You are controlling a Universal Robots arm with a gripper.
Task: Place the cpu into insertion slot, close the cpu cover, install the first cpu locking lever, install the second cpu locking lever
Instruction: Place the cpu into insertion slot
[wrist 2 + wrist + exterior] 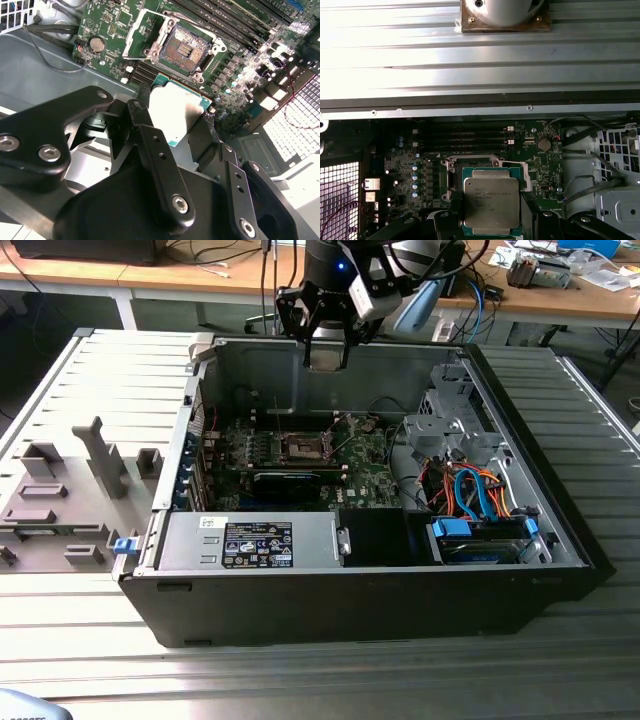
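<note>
- your black two-finger tool (176, 122) is clamped on the small flat square cpu with the dull silver-grey metal top (491, 202), one finger on each opposite edge.
- you've got the cpu up in the air over the green circuit board (107, 22), inside the open black computer case (400, 610).
- the square dark insertion slot with its brownish pin field (184, 49) lies bare, near the cpu but apart from it.
- the thin silvery cpu cover frame (134, 35) is swung up beside the slot.
- the case sits on the ribbed metal surface (330, 680).

Open computer case (330, 615) rests on slatted table (300, 680).
</note>
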